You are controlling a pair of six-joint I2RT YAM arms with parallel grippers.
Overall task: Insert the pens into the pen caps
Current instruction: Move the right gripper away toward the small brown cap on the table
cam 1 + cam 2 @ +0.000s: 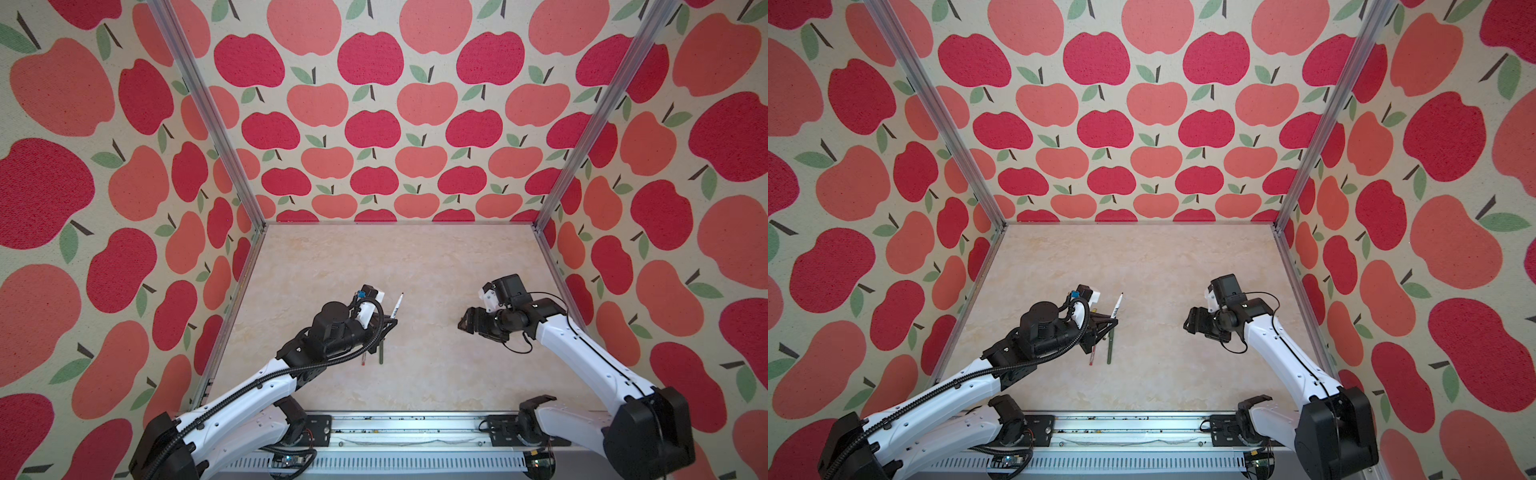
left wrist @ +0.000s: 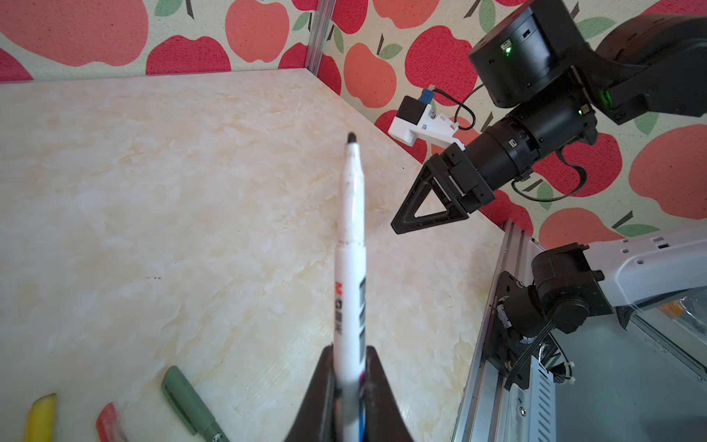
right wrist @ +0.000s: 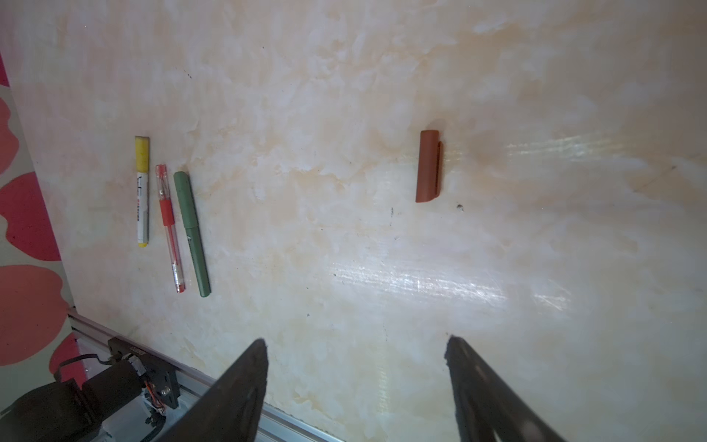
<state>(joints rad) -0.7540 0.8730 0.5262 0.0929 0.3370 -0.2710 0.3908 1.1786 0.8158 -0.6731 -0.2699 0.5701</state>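
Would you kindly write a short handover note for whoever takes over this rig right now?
Left gripper: shut on the white dark-tipped pen, raised off the table, tip bare.
Right gripper: open, empty, facing the brown cap, which lies alone on the table.
Done: yellow-capped pen, red pen and green pen lie capped, side by side.
Left: pick up the brown cap and push the held pen into it.

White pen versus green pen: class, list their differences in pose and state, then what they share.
The white pen is clamped in the jaws of the left gripper; the green pen lies loose on the table. The white pen's dark tip is bare; the green pen is capped. Both are slim.
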